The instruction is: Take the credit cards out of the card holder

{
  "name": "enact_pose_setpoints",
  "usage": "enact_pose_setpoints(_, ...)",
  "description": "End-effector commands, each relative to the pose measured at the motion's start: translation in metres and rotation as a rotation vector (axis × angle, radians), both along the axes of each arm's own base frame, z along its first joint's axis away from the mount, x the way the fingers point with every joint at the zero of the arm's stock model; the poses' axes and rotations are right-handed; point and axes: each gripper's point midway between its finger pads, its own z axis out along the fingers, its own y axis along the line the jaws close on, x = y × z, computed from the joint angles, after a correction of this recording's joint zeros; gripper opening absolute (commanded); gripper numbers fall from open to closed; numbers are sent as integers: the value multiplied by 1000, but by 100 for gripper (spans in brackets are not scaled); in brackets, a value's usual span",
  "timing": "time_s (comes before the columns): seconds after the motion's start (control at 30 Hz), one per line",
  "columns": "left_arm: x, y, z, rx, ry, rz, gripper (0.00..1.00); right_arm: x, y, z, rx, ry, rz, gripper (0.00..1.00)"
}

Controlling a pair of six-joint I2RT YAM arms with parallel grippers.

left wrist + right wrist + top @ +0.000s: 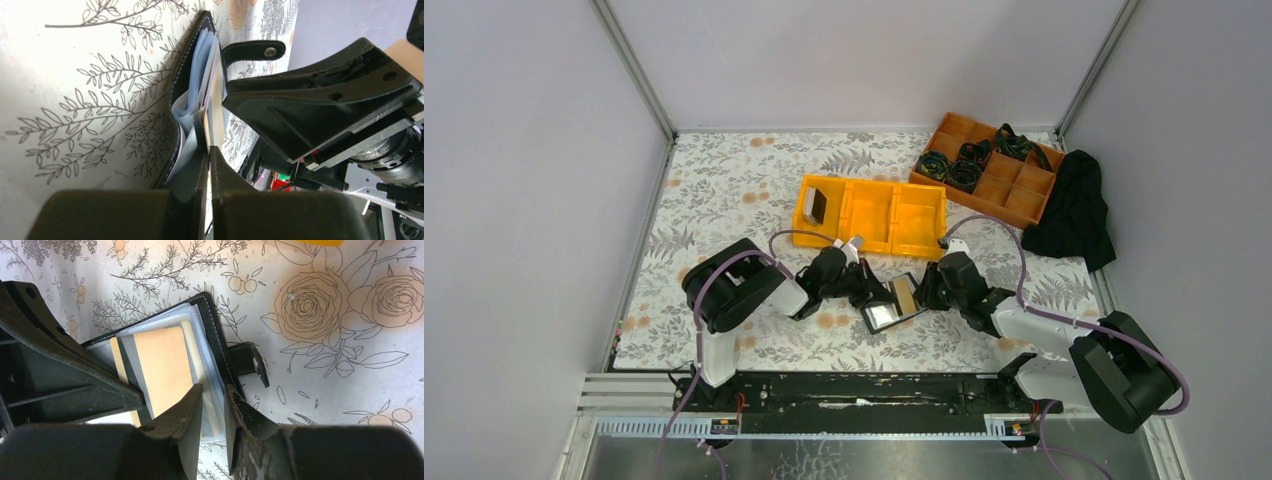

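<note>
The black card holder point(894, 303) lies open on the flowered table between both grippers, its clear sleeves point(210, 355) fanned out and its snap strap point(248, 362) to the side. A tan credit card point(162, 367) with a dark stripe sticks out of a sleeve. My left gripper point(209, 150) is shut on a thin pale edge at the holder point(187, 85), seemingly that tan card. My right gripper point(214, 400) stands over the sleeves' edge with its jaws a narrow gap apart, one finger point(187, 412) on the tan card's side, the other finger point(240, 410) at the black cover.
A yellow three-compartment bin point(924, 215) lies behind the holder, with a small grey card-like thing point(816, 205) in its left compartment. A brown divided tray point(1014, 190) with black coils stands at the back right, and a black cloth point(1074, 210) beside it.
</note>
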Motion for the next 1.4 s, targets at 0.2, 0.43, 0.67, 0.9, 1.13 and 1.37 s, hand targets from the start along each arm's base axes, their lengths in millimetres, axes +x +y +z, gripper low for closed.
enact_pose_setpoints(0.2, -15, -5, 43, -129, -109, -89, 12, -14, 6, -15, 4, 93, 36, 28)
enact_pose_setpoints(0.43, -16, -5, 40, -146, -89, -96, 17, -14, 5, -17, 1, 100, 39, 28)
enact_pose_setpoints(0.67, -18, -6, 39, -157, -76, -101, 0, -15, 4, -20, -3, 105, 36, 28)
enact_pose_setpoints(0.9, -18, 3, 42, -141, -82, -92, 0, -12, 3, -21, -2, 106, 22, 28)
enact_pose_setpoints(1.13, -23, 15, 35, -97, -70, -106, 0, -5, 1, -23, -9, 110, 19, 28)
enact_pose_setpoints(1.37, -23, 27, 32, -49, -78, -97, 0, 2, 2, -26, -11, 118, 19, 27)
